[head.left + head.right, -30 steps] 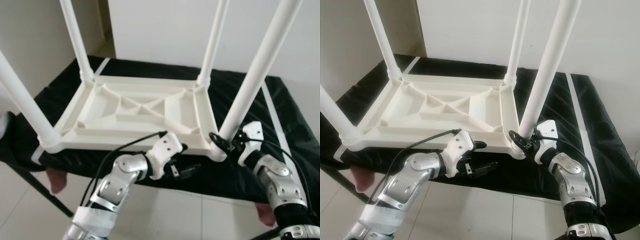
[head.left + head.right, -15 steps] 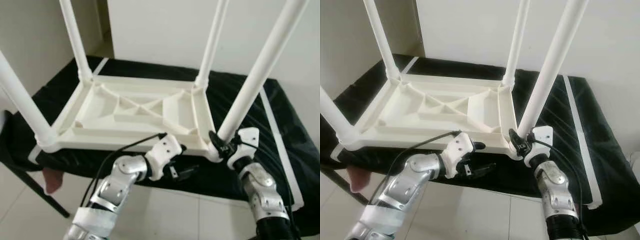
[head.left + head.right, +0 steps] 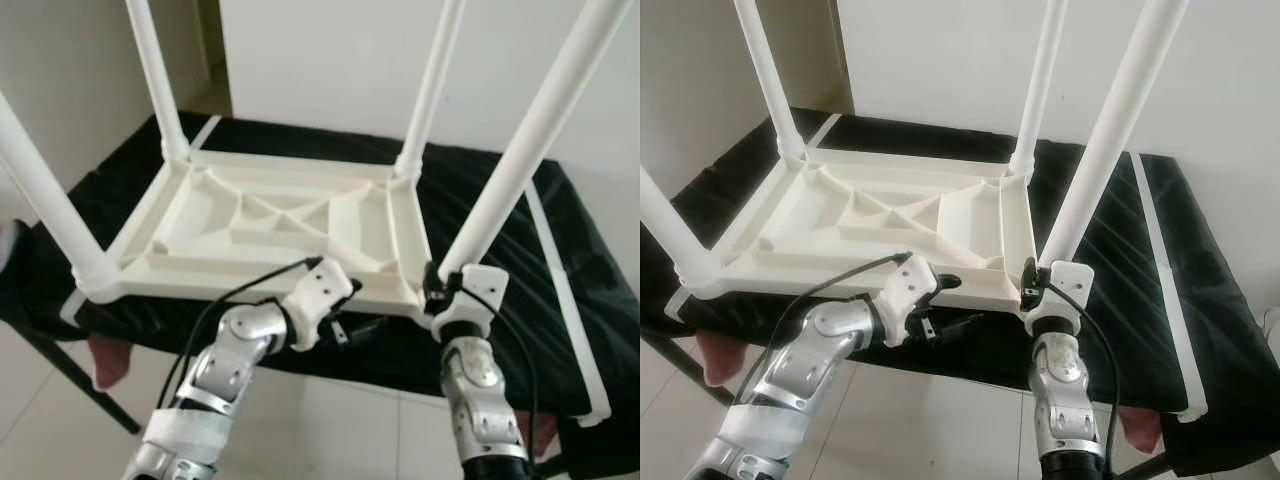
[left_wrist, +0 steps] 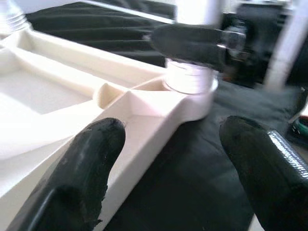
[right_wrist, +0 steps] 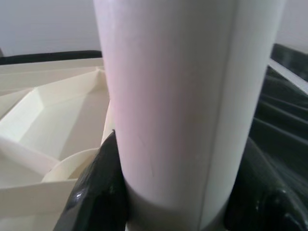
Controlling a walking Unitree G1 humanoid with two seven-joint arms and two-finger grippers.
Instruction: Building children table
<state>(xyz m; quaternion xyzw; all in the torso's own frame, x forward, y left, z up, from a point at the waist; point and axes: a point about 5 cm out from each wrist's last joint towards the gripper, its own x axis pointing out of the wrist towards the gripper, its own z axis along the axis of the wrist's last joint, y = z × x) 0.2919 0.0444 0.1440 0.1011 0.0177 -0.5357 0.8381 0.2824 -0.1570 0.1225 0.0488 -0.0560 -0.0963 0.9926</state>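
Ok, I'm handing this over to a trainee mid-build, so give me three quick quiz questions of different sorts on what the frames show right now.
1. True or false: the white table lies upside down on the black cloth, with four legs pointing up.
2. Which gripper is shut on the near right leg? A) left B) right C) neither
3. Fill in: the left gripper is open, with one finger over the table's near ____.

Key
1. True.
2. B: the right gripper has a finger on each side of the leg, just above its socket.
3. Rim; the other finger hangs over the cloth.
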